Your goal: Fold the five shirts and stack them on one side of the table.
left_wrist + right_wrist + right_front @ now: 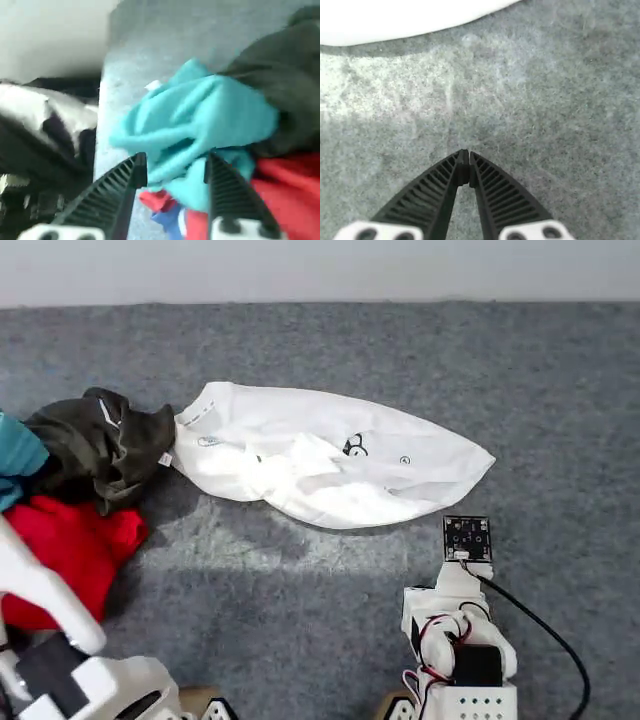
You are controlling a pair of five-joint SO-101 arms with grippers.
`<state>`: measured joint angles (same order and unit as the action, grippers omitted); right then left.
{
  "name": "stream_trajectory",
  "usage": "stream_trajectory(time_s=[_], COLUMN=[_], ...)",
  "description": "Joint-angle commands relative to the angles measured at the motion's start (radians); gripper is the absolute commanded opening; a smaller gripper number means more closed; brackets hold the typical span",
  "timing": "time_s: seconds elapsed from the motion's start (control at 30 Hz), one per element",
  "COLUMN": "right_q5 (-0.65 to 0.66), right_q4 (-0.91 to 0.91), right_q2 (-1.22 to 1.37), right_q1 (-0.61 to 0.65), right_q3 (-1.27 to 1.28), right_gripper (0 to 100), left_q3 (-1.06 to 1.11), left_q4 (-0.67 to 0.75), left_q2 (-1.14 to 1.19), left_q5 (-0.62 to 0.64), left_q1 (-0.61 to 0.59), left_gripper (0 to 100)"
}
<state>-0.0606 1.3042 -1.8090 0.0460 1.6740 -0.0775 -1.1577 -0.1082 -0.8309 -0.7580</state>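
A white shirt (320,465) lies spread and crumpled in the middle of the table; its edge (395,17) lies just ahead of my right gripper. At the left a dark olive shirt (100,445), a teal shirt (15,455) and a red shirt (70,550) are heaped together. My left gripper (175,167) is open right over the teal shirt (200,120), with the dark shirt (280,65) and red shirt (290,185) beside it and a bit of blue cloth (167,222) underneath. My right gripper (469,156) is shut and empty over bare grey felt.
The grey felt table (400,360) runs back to a white wall (320,265). A black cable (540,625) trails from the right arm (460,640). The left arm (50,600) stands over the red shirt. Dark clutter (45,130) lies beyond the table's left edge.
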Motion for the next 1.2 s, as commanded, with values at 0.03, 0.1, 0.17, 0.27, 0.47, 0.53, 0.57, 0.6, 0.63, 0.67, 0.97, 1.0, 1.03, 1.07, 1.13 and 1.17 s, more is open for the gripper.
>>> stream_trajectory(time_s=[0.03,0.1,0.17,0.27,0.47,0.53,0.57,0.6,0.63,0.67,0.97,1.0,1.03,1.07,1.13,1.17], right_q5=[0.008,0.008,0.008,0.008,0.008,0.008,0.008,0.008,0.008,0.008,0.008,0.008,0.008,0.008,0.008,0.008], right_q4=[0.004,0.004,0.004,0.004,0.004,0.004,0.004,0.004,0.004,0.004,0.004,0.004,0.004,0.004,0.004,0.004], right_q2=[-0.005,-0.005,-0.005,-0.005,-0.005,-0.005,-0.005,-0.005,-0.005,-0.005,-0.005,-0.005,-0.005,-0.005,-0.005,-0.005], right_q1=[0.004,0.004,0.004,0.004,0.004,0.004,0.004,0.004,0.004,0.004,0.004,0.004,0.004,0.004,0.004,0.004], right_q3=[0.008,0.008,0.008,0.008,0.008,0.008,0.008,0.008,0.008,0.008,0.008,0.008,0.008,0.008,0.008,0.008], right_gripper=[0.9,0.9,0.9,0.9,0.9,0.9,0.9,0.9,0.9,0.9,0.9,0.9,0.9,0.9,0.9,0.9], left_q3=[-0.038,-0.031,-0.027,-0.027,-0.042,-0.077,-0.105,-0.134,-0.166,-0.205,-0.615,-0.653,-0.694,-0.73,-0.802,-0.831], left_q4=[-0.181,-0.249,-0.29,-0.311,-0.25,-0.221,-0.209,-0.198,-0.192,-0.19,-0.384,-0.433,-0.485,-0.532,-0.601,-0.597], left_q2=[-0.052,-0.018,0.031,0.147,0.462,0.559,0.606,0.652,0.698,0.741,0.954,0.961,0.962,0.962,0.961,0.956], left_q5=[0.008,0.008,0.008,0.008,0.035,0.097,0.12,0.14,0.153,0.164,0.25,0.249,0.249,0.249,0.252,0.267], left_q1=[0.178,0.259,0.338,0.436,0.491,0.448,0.427,0.399,0.371,0.342,0.094,0.084,0.078,0.078,0.08,0.08], left_gripper=[19,18,13,7,2,2,2,2,2,2,2,2,1,1,1,1])
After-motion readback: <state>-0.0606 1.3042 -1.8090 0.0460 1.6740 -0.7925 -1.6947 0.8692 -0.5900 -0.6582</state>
